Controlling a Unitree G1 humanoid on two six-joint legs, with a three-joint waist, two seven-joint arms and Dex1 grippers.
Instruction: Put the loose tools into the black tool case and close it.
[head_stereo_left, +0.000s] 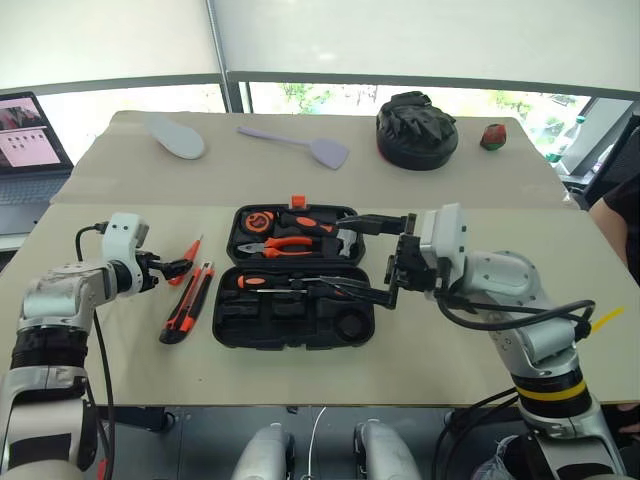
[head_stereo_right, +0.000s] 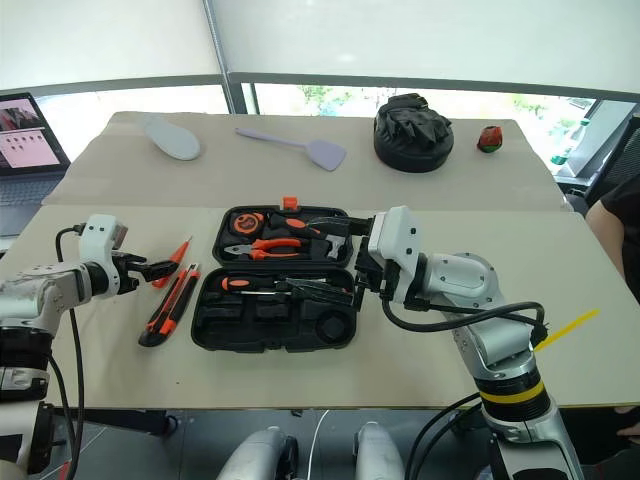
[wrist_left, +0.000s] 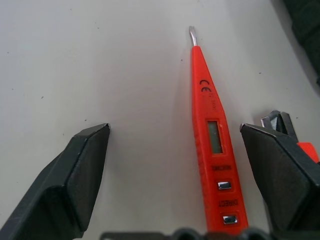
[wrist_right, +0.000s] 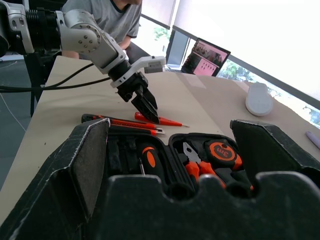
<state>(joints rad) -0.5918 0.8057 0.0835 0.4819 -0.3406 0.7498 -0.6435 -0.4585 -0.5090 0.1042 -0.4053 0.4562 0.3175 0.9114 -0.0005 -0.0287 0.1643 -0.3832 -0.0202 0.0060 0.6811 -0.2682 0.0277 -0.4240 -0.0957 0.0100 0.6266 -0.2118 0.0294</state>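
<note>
1. The black tool case (head_stereo_left: 295, 275) lies open and flat in the middle of the table (head_stereo_left: 480, 370), both halves facing up, with the small orange latch at the far edge.
2. In the far half sit orange-handled pliers (head_stereo_left: 290, 245) and a round orange-and-black tape measure (head_stereo_left: 258, 221). The near half already holds an orange-and-black screwdriver (head_stereo_left: 262, 283) in a slot – a few other slots look empty.
3. Two loose tools are on the table just left of the case: a slim all-orange tester screwdriver (wrist_left: 212, 140) with a little window in the handle, and a longer orange-and-black utility knife (head_stereo_left: 188, 303) next to it, nearer the case.
4. The left gripper (head_stereo_left: 180, 267) hangs low over the tester screwdriver. In the left wrist view its fingers (wrist_left: 75, 175) are spread wide with the tester lying between them, closer to one finger, and not pinched.
5. The right gripper (head_stereo_left: 370, 255) is up above the right end of the case, pointing left across it – fingers spread wide, holding nothing.
6. Far side of the table: a pale lilac spatula (head_stereo_left: 300, 143), a round lumpy black bag (head_stereo_left: 416, 130) and a pale oval thing (head_stereo_left: 175, 135). A laptop (head_stereo_left: 28, 140) sits off to the left.
</note>
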